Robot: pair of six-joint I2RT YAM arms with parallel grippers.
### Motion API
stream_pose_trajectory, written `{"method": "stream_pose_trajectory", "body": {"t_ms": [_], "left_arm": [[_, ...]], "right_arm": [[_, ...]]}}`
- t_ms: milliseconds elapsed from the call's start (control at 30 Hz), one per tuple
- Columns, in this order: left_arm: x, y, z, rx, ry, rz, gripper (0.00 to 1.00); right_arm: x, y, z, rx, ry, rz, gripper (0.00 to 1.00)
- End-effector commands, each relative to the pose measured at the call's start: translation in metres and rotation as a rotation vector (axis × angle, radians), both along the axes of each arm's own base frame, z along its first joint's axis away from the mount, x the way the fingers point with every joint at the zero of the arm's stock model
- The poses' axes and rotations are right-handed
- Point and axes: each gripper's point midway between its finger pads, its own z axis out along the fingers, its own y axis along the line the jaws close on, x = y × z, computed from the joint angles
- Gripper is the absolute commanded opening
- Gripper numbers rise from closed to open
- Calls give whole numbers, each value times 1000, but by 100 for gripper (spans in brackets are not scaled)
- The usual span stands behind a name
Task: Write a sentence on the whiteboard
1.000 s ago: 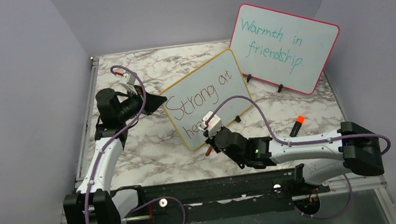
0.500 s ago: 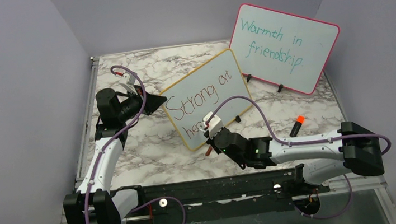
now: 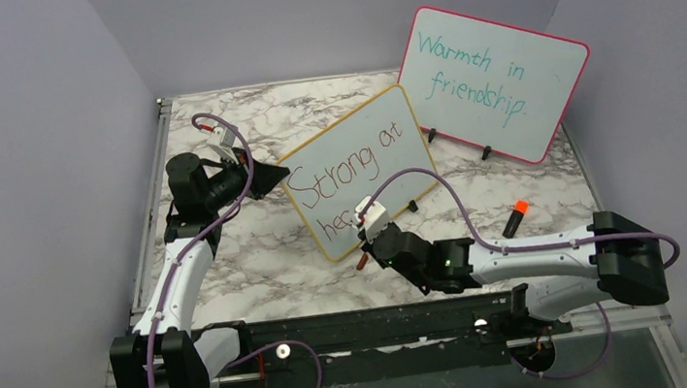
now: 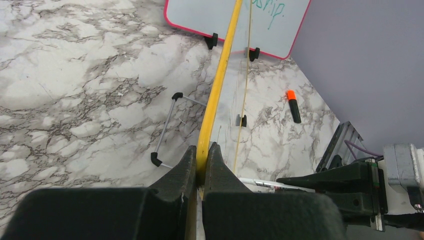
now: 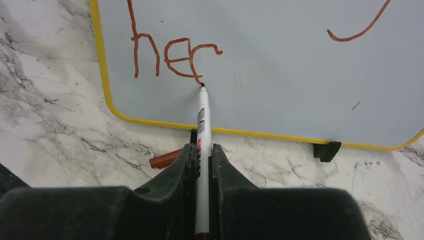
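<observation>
Whiteboard (image 5: 280, 75) edge pinched in left claw (image 4: 202, 152); right claw (image 5: 200, 150) grips marker (image 5: 202, 115), tip touching sentence (image 5: 175, 55).

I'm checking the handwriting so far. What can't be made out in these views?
Top view: the sentence, second line past its first letters, behind the right gripper.
Right wrist view: its first line, cut by the top edge; label of the marker, too blurred.
Left wrist view: the whiteboard stands edge-on in the left gripper, hiding its face.
</observation>
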Motion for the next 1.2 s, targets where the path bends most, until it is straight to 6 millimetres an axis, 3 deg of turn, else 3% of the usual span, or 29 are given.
{"method": "stream_pose_trajectory", "body": {"t_ms": [0, 600, 933, 1167], "left_arm": [[11, 14, -21, 77, 30, 78, 0], [11, 13, -22, 75, 34, 73, 0], [11, 13, -22, 75, 35, 73, 0], [12, 14, -22, 77, 34, 75, 0]], "right_arm": [[8, -14, 0, -10, -31, -65, 1], [23, 3, 34, 82, -126, -68, 1], [25, 4, 37, 89, -131, -64, 1], [20, 2, 26, 61, -93, -47, 1]]}}
